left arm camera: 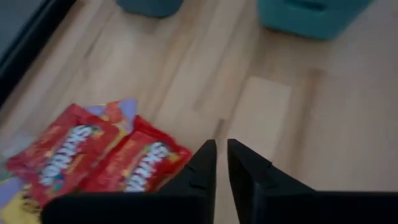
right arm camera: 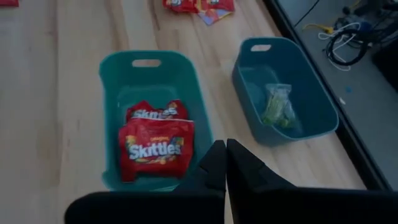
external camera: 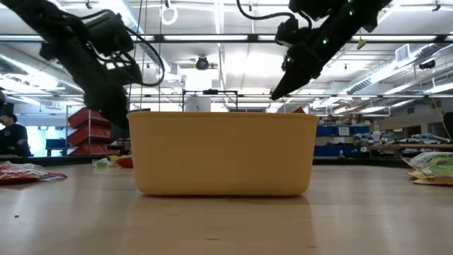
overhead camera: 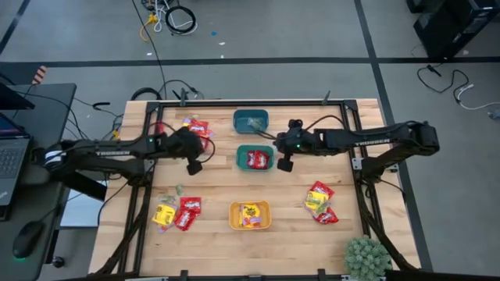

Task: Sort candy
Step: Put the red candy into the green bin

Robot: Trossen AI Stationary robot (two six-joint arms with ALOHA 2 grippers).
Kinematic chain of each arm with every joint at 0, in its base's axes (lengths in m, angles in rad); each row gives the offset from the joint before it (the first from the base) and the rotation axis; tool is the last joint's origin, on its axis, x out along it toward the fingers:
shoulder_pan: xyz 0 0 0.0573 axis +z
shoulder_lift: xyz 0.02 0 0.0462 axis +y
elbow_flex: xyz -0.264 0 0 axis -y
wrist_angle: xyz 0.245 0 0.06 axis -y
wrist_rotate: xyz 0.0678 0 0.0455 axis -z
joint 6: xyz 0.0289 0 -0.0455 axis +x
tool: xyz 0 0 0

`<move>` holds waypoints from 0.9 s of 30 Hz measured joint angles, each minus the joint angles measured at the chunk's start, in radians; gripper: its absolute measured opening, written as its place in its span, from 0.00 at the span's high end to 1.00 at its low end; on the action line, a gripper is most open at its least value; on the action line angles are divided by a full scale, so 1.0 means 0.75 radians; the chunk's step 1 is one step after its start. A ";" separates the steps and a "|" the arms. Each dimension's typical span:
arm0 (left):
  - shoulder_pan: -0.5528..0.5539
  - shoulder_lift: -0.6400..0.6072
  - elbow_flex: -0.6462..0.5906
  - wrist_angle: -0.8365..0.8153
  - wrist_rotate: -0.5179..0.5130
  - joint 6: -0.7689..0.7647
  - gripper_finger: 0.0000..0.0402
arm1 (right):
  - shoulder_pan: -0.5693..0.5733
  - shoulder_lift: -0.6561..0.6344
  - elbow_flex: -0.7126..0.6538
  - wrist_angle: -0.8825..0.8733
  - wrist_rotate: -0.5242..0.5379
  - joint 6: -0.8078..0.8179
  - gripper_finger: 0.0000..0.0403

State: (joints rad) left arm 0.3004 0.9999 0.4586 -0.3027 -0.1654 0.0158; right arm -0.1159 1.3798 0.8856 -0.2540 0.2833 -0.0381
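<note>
We see left gripper (left arm camera: pixel 221 163) nearest red packets (left arm camera: pixel 99 158), fingers barely parted, empty; right gripper (right arm camera: pixel 225 163) pressed together.

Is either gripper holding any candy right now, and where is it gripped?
No. The left gripper and right gripper both show bare fingers with nothing between them.

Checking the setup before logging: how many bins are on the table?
3: a dark teal bin at the far edge, a teal bin just nearer, and an orange bin nearest the front.
</note>
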 joint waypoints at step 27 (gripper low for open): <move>0.657 0.523 0.396 -0.163 0.169 -0.032 0.72 | -0.102 0.010 -0.079 0.179 -0.033 -0.103 1.00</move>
State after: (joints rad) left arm 0.7933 1.3918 0.7559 -0.4249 -0.0387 -0.0081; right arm -0.1925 1.3876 0.8261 -0.1200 0.2584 -0.1155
